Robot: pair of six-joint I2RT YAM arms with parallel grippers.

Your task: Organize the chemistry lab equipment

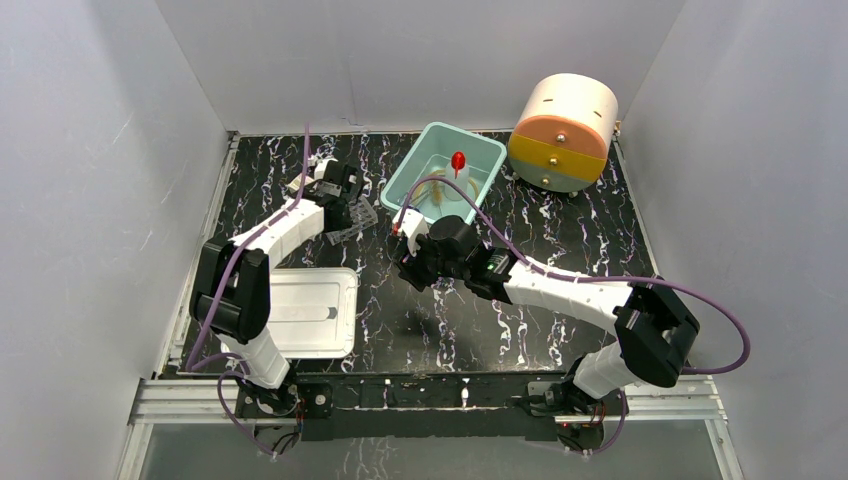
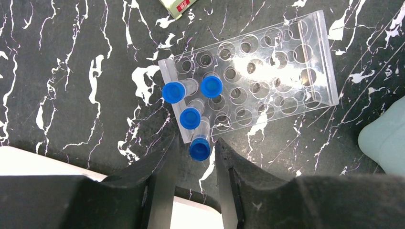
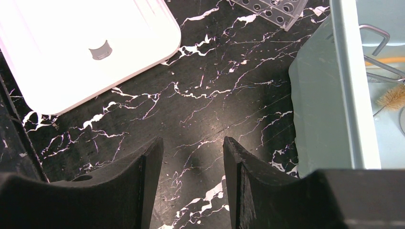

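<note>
The clear tube rack (image 2: 267, 71) lies on the black marble table and holds several thin blue-capped tubes (image 2: 190, 117) at its near-left corner. My left gripper (image 2: 196, 155) is open just behind that corner, one finger on each side of the nearest tube's blue cap (image 2: 199, 149), not touching it. From above, the left gripper (image 1: 345, 195) is over the rack (image 1: 357, 220). The wash bottle's red nozzle (image 1: 458, 160) and tan tubing (image 1: 432, 190) lie in the teal bin (image 1: 487, 150). My right gripper (image 3: 193, 145) is open and empty above bare table, in front of the bin (image 3: 320, 109).
A white tray (image 1: 310, 310) lies at the front left and also shows in the right wrist view (image 3: 86, 47). A cream, orange and yellow drum (image 1: 565, 130) stands at the back right. Metal tongs (image 3: 375, 36) and a brush (image 3: 391, 98) lie in the bin. A small labelled box (image 2: 177, 5) lies beyond the rack.
</note>
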